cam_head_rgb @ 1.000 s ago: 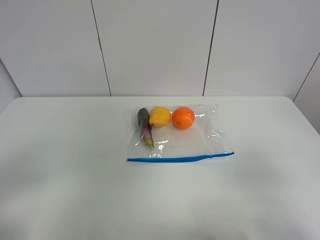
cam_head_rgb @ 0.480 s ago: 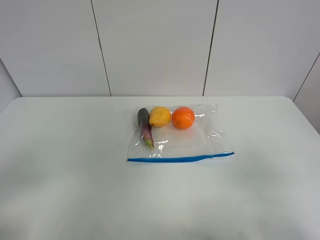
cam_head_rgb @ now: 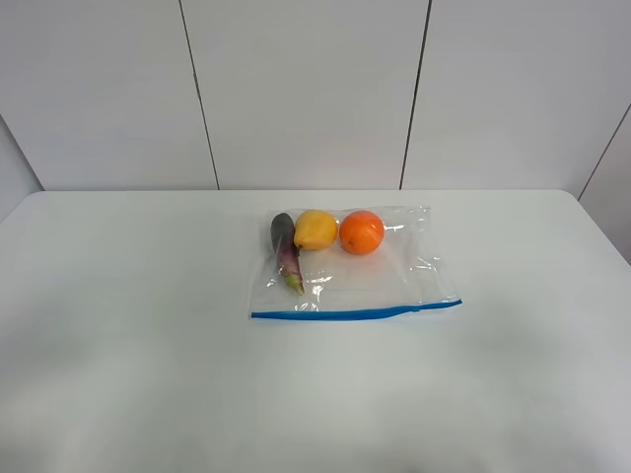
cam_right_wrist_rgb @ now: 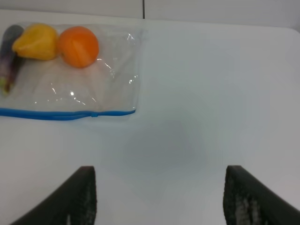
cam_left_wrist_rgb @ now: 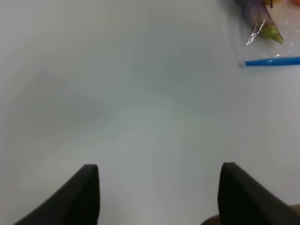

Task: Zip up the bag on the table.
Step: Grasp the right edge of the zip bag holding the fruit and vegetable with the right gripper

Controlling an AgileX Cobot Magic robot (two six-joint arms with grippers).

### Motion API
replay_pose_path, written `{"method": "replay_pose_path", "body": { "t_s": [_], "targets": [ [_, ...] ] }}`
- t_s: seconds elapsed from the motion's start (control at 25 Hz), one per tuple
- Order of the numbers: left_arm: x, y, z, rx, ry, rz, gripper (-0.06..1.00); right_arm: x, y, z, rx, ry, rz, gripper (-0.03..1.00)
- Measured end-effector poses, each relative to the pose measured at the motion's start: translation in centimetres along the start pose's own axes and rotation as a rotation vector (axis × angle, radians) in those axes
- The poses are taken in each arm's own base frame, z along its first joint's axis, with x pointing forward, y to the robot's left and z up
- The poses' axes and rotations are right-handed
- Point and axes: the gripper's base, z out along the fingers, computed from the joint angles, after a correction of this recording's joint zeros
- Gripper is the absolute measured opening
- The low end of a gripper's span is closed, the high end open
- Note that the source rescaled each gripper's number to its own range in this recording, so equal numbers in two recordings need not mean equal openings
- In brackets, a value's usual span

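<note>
The clear plastic bag lies flat on the white table, near its middle. Its blue zip strip runs along the near edge. Inside are an orange, a yellow fruit and a purple eggplant. Neither gripper shows in the high view. My left gripper is open and empty above bare table, with the bag's corner far off. My right gripper is open and empty, short of the bag and its zip strip.
A pale panelled wall stands behind the table's far edge. The table's rounded back corners show at both sides.
</note>
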Motion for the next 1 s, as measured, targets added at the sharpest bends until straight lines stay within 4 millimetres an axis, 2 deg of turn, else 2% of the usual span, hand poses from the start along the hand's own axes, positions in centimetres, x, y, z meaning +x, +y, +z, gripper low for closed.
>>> {"method": "replay_pose_path", "body": {
  "t_s": [0.68,1.0],
  "targets": [
    [0.0,0.0,0.0,0.0,0.0,0.0,1.0,0.0,0.1,-0.1,-0.005,0.001,0.003,0.73],
    [0.0,0.0,0.0,0.0,0.0,0.0,1.0,-2.1,0.1,-1.3,-0.011,-0.135,0.054,0.73]
  ]
}}
